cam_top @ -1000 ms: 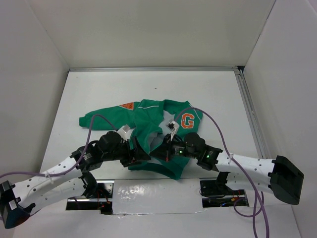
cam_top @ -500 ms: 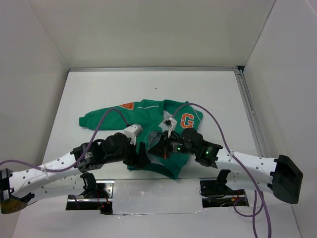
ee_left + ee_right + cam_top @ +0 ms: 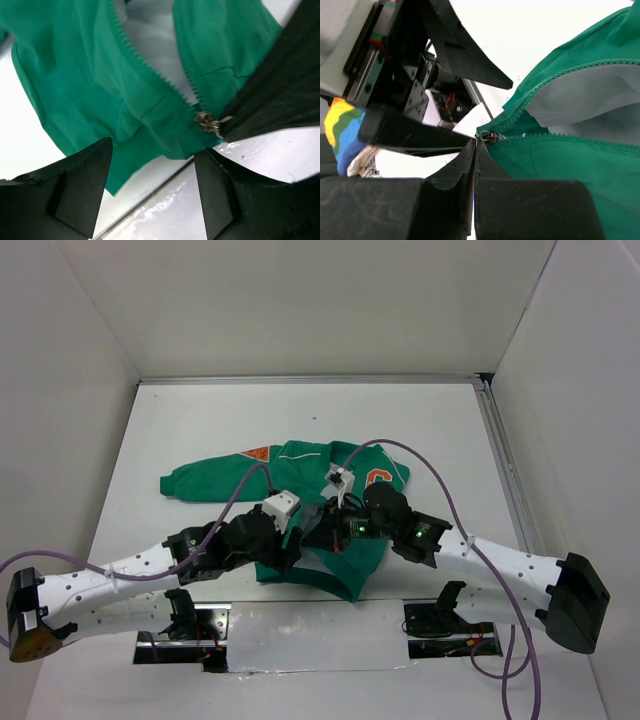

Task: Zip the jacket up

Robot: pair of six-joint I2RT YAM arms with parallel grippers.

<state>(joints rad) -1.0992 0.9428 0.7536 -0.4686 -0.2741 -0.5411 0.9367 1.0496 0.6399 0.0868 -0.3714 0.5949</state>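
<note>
Right claw [image 3: 475, 141] advanced, pinching zipper [image 3: 487, 136], arm [image 3: 480, 555] half-hiding G [image 3: 377, 478]

The far third of the white tabletop [image 3: 300, 410], across the upper middle of the top view, lies bare up to the white back wall [image 3: 300, 310], with open strips down both sides. The small green fabric jacket [image 3: 300, 465] covers the centre. Just below it two black-and-white arms [image 3: 130, 575] converge from the lower corners, the spread left gripper [image 3: 292, 550] and the right gripper [image 3: 318, 533], pinched on the metal zip pull [image 3: 486, 136], crowding the hem; purple cables [image 3: 432, 477] arch above them.
</note>
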